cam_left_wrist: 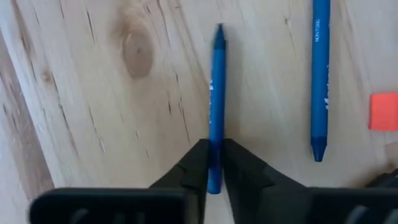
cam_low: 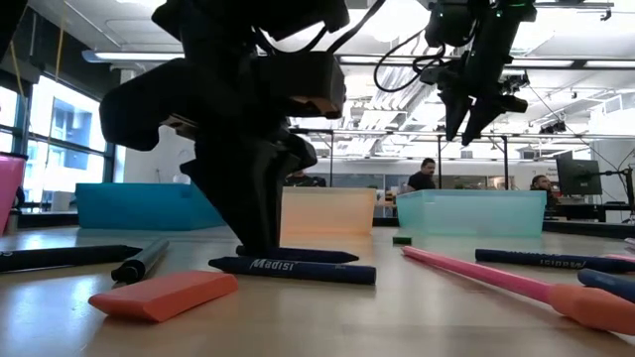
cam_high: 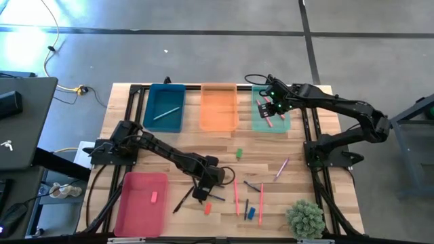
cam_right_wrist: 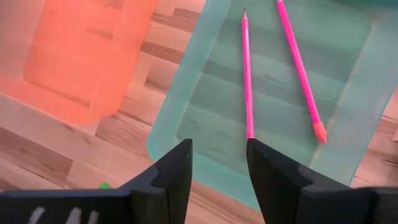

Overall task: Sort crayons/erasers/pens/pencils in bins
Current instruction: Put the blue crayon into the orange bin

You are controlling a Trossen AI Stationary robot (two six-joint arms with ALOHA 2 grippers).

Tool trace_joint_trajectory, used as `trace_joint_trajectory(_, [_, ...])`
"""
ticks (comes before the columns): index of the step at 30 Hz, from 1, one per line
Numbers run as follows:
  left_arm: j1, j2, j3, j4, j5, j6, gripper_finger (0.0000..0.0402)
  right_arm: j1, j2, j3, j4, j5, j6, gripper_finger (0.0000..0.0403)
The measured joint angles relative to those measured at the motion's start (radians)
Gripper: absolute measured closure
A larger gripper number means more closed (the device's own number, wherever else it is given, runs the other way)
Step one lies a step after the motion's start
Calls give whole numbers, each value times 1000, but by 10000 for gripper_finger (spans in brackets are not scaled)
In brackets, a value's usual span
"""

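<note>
Left end effector (cam_left_wrist: 214,168): down on the tabletop (cam_high: 135,95) near its front middle, fingers pinched on a dark blue stick (cam_left_wrist: 215,106), pen or crayon, which lies flat on the wood. Right end effector (cam_right_wrist: 217,165): raised over the mint green bin (cam_high: 271,116), fingers spread, empty.

Bins, back row: teal-blue bin (cam_high: 165,108) holds one silver-grey pen (cam_high: 166,112); orange bin (cam_high: 219,107) appears empty; mint green bin holds two pink pencils (cam_right_wrist: 247,74). Front left: pink-red bin (cam_high: 141,203) holds one pink eraser (cam_high: 153,197).

Loose, unsorted: two long pink sticks (cam_high: 236,196) by the front edge, a lilac one (cam_high: 281,168) farther right, a second blue stick (cam_left_wrist: 320,74) just beside the held one, dark pens (cam_high: 182,201), orange eraser (cam_high: 207,208), green eraser (cam_high: 239,154), blue eraser (cam_high: 251,213). Judged well under half sorted.

Unclear: pen versus crayon among the blue sticks; anything beneath the left arm.
</note>
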Motion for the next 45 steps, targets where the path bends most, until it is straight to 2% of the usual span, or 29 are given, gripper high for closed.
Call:
trace_joint_trajectory(5, [0, 0, 0, 2, 1, 0, 396, 0, 0, 0, 0, 0, 0, 258])
trace_joint_trajectory(18, [8, -5, -1, 3, 9, -7, 396, 0, 0, 0, 0, 0, 8, 258])
trace_joint_trajectory(27, [49, -63, -4, -6, 14, -17, 396, 0, 0, 0, 0, -1, 8, 258])
trace_joint_trajectory(36, [151, -168, -4, -22, 57, -52, 397, 0, 0, 0, 0, -6, 8, 258])
trace_joint_trajectory(45, [330, -278, -2, -12, 54, -52, 397, 0, 0, 0, 1, -7, 1, 258])
